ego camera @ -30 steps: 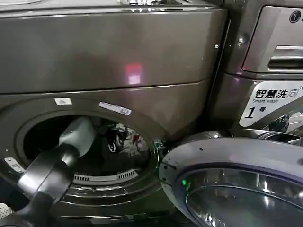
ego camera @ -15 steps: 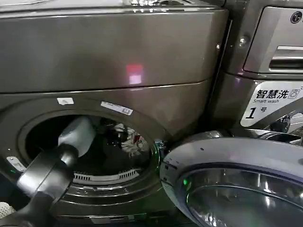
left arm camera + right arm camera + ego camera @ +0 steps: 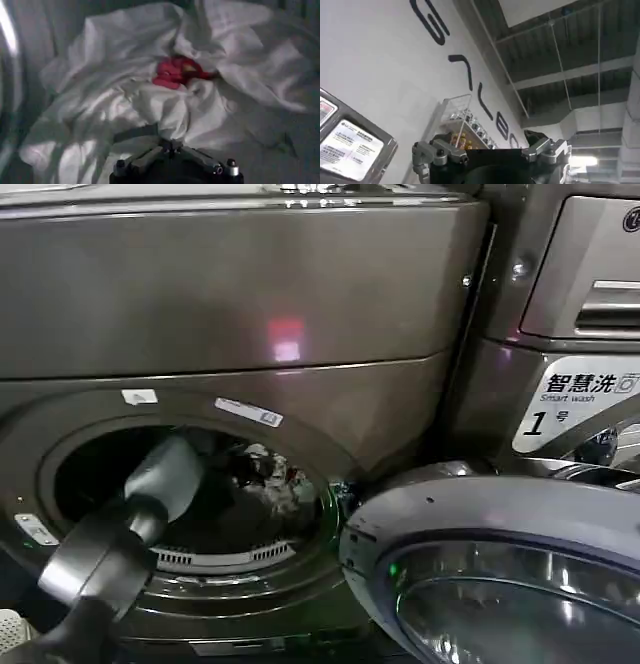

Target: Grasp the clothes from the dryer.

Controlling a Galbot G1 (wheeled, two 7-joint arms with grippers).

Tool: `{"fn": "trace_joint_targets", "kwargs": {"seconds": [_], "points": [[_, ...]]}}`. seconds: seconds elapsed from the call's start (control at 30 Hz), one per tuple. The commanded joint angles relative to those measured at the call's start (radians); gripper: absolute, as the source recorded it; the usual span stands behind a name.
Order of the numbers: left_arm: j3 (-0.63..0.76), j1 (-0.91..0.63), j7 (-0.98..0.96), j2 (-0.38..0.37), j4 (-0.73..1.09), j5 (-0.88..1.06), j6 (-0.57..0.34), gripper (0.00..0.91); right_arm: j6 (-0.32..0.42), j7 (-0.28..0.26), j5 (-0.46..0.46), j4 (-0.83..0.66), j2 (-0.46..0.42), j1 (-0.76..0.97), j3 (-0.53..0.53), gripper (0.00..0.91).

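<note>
**One arm inside the drum, fabric pinched at its tip**

Two machines stand side by side in the head view. The dryer (image 3: 250,304), a broad bronze-grey front-loader, takes up most of the scene, its round opening at about 8 o'clock. Beside it, at 3 o'clock, stands a second machine (image 3: 590,274) with a white "1" label (image 3: 575,409) on its front. The open door (image 3: 490,564), a rounded grey ring around a glass bowl, sits at 5 o'clock, swung away from the opening.

The left arm (image 3: 110,554) rises from 7 o'clock and reaches through the opening into the dark drum (image 3: 230,514). The clothes (image 3: 275,474) lie inside the drum, toward the 3 o'clock side of the opening: a bunched whitish bundle with red and dark marks, just beyond the arm's pale end.

In the left wrist view the clothes (image 3: 165,100) spread as crumpled white folds with a red patch (image 3: 175,72) near the middle. The left gripper (image 3: 172,145) has its jaws drawn together on a raised fold of that fabric, pinching it just below the red patch.

The right gripper (image 3: 490,150) is parked away from the machines, pointing up toward a wall with dark lettering (image 3: 455,60) and a ceiling. Its jaws are spread apart, with nothing between them.
</note>
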Motion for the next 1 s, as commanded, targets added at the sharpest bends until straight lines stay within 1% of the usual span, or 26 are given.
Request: {"fn": "trace_joint_targets", "kwargs": {"seconds": [0.03,0.1,0.23,0.4,0.43,0.67,0.83,1.0], "points": [[-0.169,0.115,-0.244,0.032,-0.195,-0.250,0.077,0.000,0.000,0.000,-0.003,0.001,-0.001,0.004,-0.007,0.907],[-0.217,0.175,-0.321,0.050,-0.264,-0.324,0.082,0.000,0.001,0.000,-0.005,0.001,-0.002,0.005,-0.009,0.907],[-0.260,0.304,-0.470,0.088,-0.511,-0.492,0.090,0.000,0.001,0.000,-0.011,0.003,-0.006,0.011,-0.022,0.907],[-0.300,0.400,-0.647,0.088,-0.703,-0.651,0.071,0.000,0.001,0.001,-0.012,0.006,-0.006,0.012,-0.024,0.907],[-0.312,0.451,-0.673,0.084,-0.760,-0.669,0.067,0.000,0.001,0.001,-0.012,0.006,-0.004,0.012,-0.024,0.907],[-0.368,0.582,-0.896,0.037,-0.968,-0.730,0.034,0.000,0.002,0.000,-0.012,0.008,-0.001,0.009,-0.020,0.907],[-0.411,0.631,-1.094,0.014,-1.061,-0.730,0.004,0.000,-0.003,0.007,-0.009,0.003,-0.007,0.004,-0.009,0.907],[-0.453,0.737,-1.219,0.004,-1.205,-0.684,0.013,0.000,-0.027,0.026,-0.021,0.013,-0.005,0.001,-0.005,0.907]]}}
